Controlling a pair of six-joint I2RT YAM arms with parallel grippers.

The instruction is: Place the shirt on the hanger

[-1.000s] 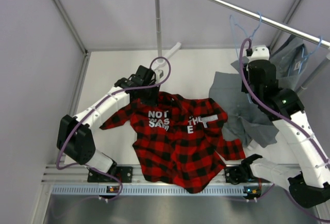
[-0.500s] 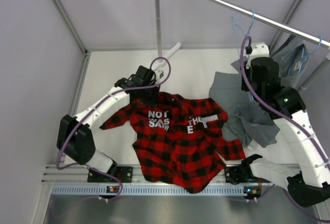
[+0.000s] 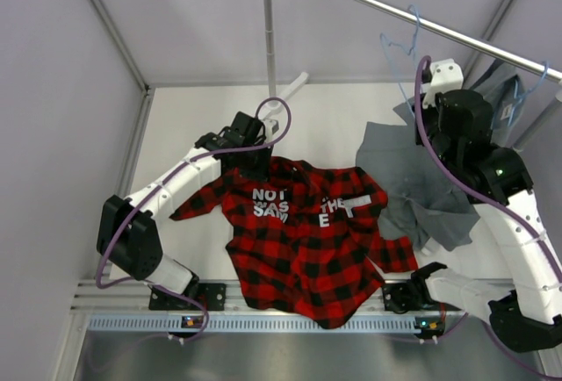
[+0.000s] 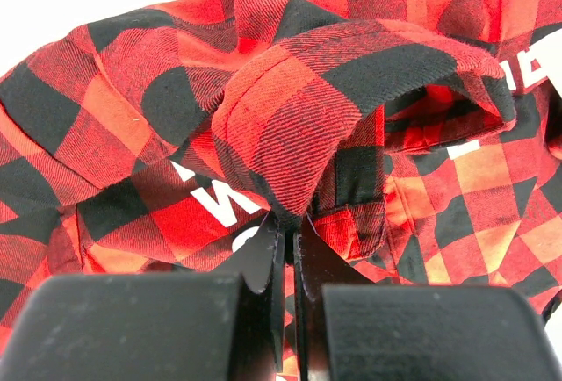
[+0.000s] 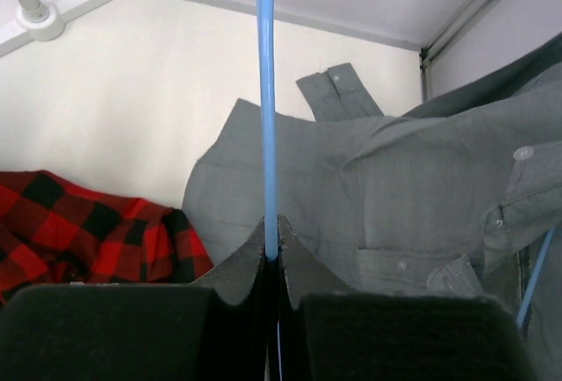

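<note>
The red-and-black plaid shirt (image 3: 303,236) lies spread on the table, white lettering showing on its front. My left gripper (image 3: 253,160) is at its collar, shut on a fold of the plaid cloth (image 4: 290,148). The thin light-blue hanger (image 3: 399,43) is in the air by the rail, its hook up. My right gripper (image 3: 430,100) is shut on the hanger's wire, which runs straight up between the jaws in the right wrist view (image 5: 266,91). The shirt's edge shows at lower left there (image 5: 79,232).
A grey garment (image 3: 413,183) lies crumpled right of the shirt. A metal rail (image 3: 395,12) on a white post (image 3: 269,39) crosses the back. Another blue hanger (image 3: 527,87) with a grey garment hangs at the far right. Walls close the left and back.
My right gripper has lifted the blue hanger up and leftward, away from the rail. The left gripper and the shirt have not moved.
</note>
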